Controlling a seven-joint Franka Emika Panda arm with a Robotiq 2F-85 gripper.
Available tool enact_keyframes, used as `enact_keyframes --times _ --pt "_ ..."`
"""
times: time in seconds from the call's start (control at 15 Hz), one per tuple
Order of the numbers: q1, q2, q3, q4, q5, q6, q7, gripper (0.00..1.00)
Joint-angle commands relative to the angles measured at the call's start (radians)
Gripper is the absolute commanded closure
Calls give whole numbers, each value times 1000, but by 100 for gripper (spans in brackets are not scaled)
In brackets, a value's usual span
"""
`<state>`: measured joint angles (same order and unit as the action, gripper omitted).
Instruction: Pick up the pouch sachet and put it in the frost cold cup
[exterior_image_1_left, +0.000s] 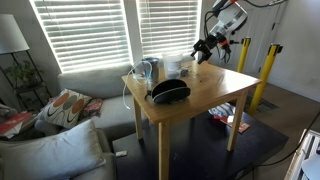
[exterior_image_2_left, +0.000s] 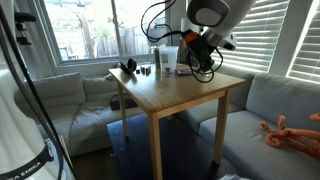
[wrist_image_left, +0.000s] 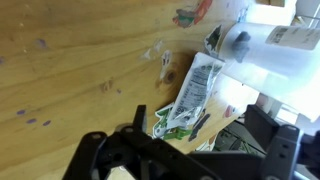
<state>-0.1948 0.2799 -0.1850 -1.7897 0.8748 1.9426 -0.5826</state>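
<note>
The arm is angled down over the desk, its end effector spread wide and empty above the pouch sachet, which is laid on the wood. The frost cold cup is stood upright nearby; its contents cannot be made out.

A wooden worktop carries a black open case near one edge. Beside it stands a grey sofa with a patterned cushion. White blinds cover the windows, and a yellow post stands beyond the worktop.
</note>
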Motion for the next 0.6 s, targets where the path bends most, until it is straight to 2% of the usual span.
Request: enact_keyframes --times 0.0,0.33,0.53 --pt "-38 96 43 116 32 -48 24 0" --pt "-65 213 86 248 53 -81 42 0" --pt "-80 278 108 324 46 -93 68 10"
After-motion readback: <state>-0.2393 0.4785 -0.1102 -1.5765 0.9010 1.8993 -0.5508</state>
